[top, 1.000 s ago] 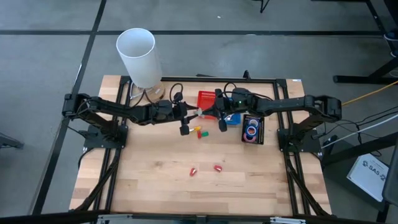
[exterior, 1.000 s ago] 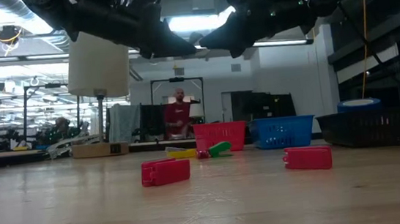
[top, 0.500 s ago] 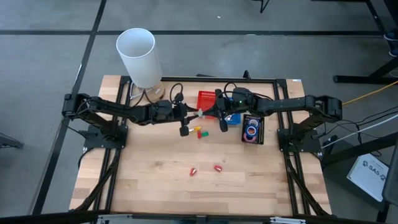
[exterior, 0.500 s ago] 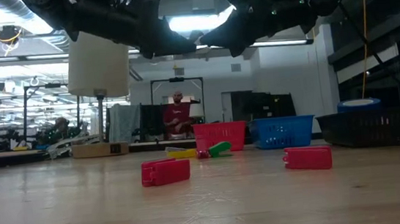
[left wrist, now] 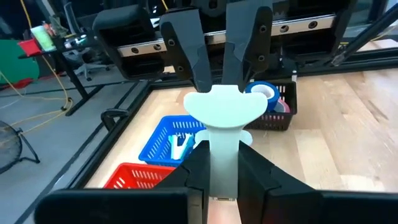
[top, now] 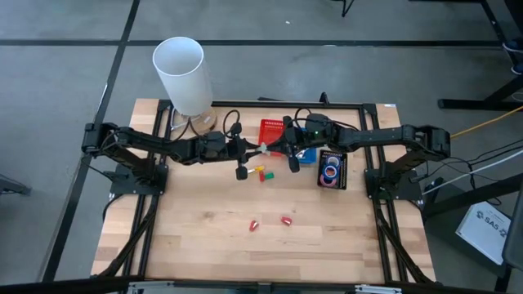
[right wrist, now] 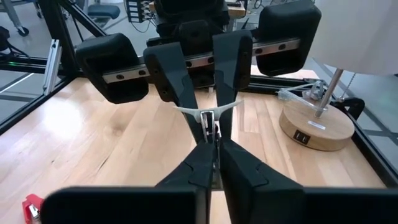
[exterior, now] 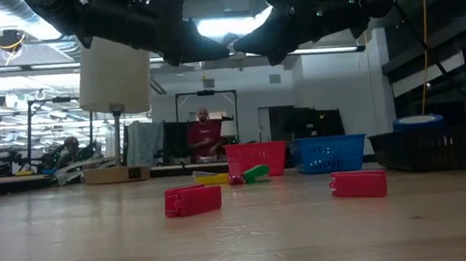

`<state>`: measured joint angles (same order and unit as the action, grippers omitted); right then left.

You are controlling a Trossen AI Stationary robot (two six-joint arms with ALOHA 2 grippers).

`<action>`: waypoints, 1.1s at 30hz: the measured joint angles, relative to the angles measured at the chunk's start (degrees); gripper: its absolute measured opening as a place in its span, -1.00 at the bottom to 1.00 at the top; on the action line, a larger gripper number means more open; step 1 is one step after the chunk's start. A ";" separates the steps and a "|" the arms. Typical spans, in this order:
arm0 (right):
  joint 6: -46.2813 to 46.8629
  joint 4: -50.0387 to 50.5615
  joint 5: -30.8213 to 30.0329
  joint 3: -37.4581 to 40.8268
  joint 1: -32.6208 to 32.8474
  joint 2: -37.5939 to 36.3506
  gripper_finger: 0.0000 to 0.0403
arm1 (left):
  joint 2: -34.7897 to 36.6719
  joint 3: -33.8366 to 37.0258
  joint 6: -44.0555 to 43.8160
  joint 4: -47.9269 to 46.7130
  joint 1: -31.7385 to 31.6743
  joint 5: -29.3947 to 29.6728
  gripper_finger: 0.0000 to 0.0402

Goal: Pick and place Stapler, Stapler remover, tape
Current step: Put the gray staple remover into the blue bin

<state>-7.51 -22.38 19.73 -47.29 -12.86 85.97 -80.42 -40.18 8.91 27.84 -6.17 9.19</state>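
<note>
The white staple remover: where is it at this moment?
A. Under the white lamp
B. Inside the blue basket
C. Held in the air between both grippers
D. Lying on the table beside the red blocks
C: the white staple remover is pinched from opposite ends by the left gripper and the right gripper, above the table.

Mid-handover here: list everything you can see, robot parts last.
stapler remover: one, white, in the air between both arms
tape: at least two, blue and pink, in black basket
red basket: one, table rear
blue basket: one, beside the red one
blocks: two, red, table middle
small pieces: yellow, red, green, before the baskets
lamp: one, white, rear left
person: one, far background
left end effector: shut on stapler remover
right end effector: shut on stapler remover
</note>
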 joint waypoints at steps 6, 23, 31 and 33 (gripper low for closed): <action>-0.20 0.51 0.00 0.00 0.00 0.02 -0.63 | -0.02 0.00 -0.13 0.63 -0.01 0.15 -0.80; 1.33 7.42 0.00 0.22 -1.35 -4.90 0.03 | 0.60 -0.17 -0.16 -0.60 0.07 2.05 -0.80; 1.04 10.57 -3.42 0.20 -1.57 -9.22 0.04 | 1.83 -0.16 0.75 1.90 0.09 4.84 -0.80; 0.71 11.51 -3.45 0.17 -1.73 -9.46 0.04 | 1.84 -0.15 1.92 4.32 0.09 4.57 -0.80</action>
<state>-6.80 -10.87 16.28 -47.11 -14.59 76.51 -78.59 -40.34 10.83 32.16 -6.09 13.76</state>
